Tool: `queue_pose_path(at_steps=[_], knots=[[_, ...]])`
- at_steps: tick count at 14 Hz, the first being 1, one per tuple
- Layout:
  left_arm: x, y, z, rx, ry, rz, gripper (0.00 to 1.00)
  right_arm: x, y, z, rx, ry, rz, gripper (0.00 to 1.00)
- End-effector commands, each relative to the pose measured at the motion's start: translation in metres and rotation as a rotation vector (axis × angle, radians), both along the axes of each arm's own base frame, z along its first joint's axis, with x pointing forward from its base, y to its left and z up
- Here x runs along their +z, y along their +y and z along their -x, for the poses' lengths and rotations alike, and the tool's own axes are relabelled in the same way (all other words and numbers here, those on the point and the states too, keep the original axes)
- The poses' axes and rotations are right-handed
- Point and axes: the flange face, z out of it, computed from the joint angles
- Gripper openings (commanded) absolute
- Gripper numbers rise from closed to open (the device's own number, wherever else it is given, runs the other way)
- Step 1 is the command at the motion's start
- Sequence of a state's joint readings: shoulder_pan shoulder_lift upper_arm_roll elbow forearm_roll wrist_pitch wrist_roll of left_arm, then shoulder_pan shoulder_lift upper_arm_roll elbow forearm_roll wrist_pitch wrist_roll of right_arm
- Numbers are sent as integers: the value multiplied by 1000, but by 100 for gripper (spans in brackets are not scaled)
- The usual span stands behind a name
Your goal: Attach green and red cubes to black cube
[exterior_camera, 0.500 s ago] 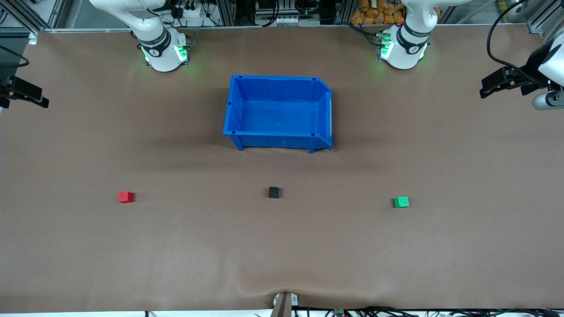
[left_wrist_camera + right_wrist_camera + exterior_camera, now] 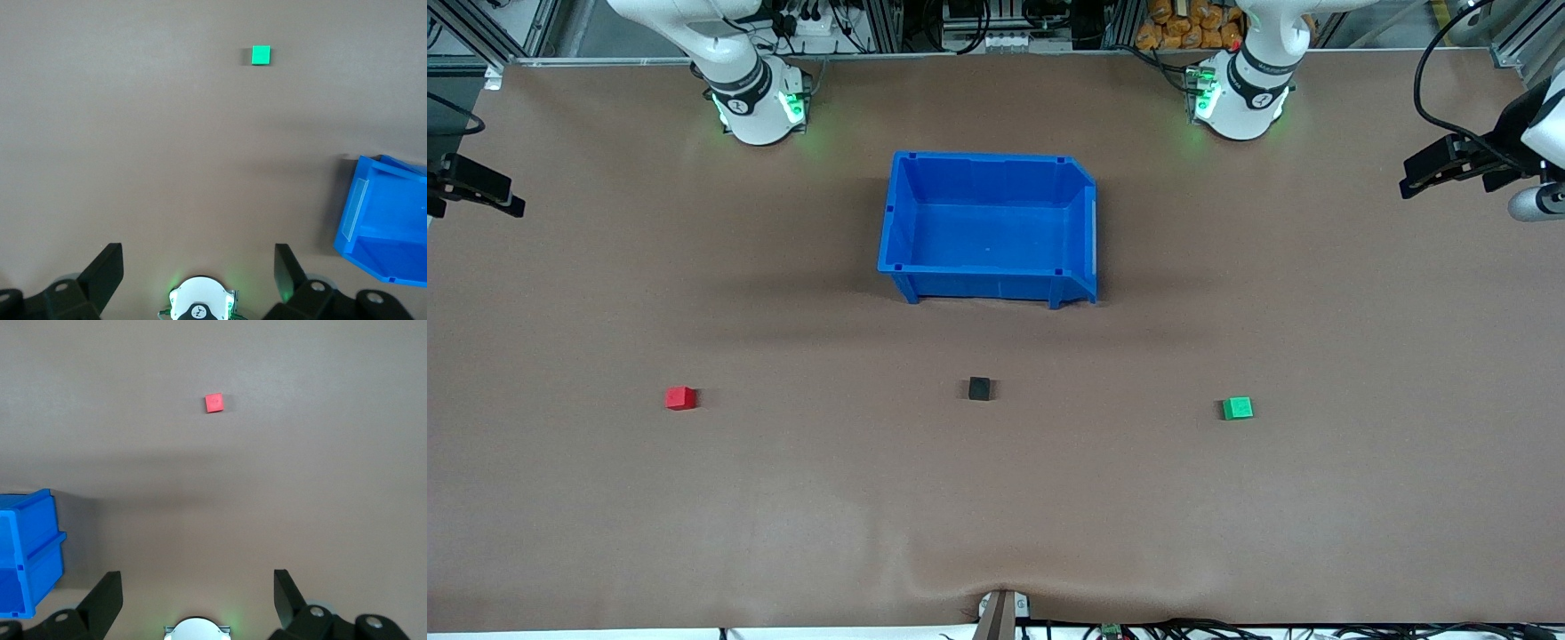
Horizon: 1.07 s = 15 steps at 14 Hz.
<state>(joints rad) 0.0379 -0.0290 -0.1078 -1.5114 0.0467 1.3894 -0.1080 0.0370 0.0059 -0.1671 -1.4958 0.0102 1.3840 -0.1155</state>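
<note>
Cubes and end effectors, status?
Left end effector and right end effector open, high over table ends. Red cube, black cube, green cube apart. Nothing between.

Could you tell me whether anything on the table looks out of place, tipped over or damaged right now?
Nothing stands out. The red cube, black cube and green cube sit flat and apart on the table. The blue bin stands upright. Both tools, left and right, are open above the table.

I see even, bright overhead lighting and sharp focus throughout. A soft shadow falls beneath the blue bin [image 2: 989,227]; green lamps glow on both bases.
</note>
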Motion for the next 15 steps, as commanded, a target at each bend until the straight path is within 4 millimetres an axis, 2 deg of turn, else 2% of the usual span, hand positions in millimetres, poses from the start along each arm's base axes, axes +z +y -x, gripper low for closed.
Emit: queue_pose_path(at_steps=[1,6,9,12,15], knots=[[1,11,-8,11,14,12,100,7,-3,5,-1,-2,1,100],[-2,10,-7,7,22,22,100,4,-1,-1,-15,-22,-52,100],[-6,9,-5,5,37,20,100,-8,-4,-18,-23,-54,-43,100],[-10,6,-4,2,48,17,100,-9,-13,-26,-37,-101,-35,100],[-20,5,-3,7,71,16,100,-6,-24,-27,-60,-125,-35,100]])
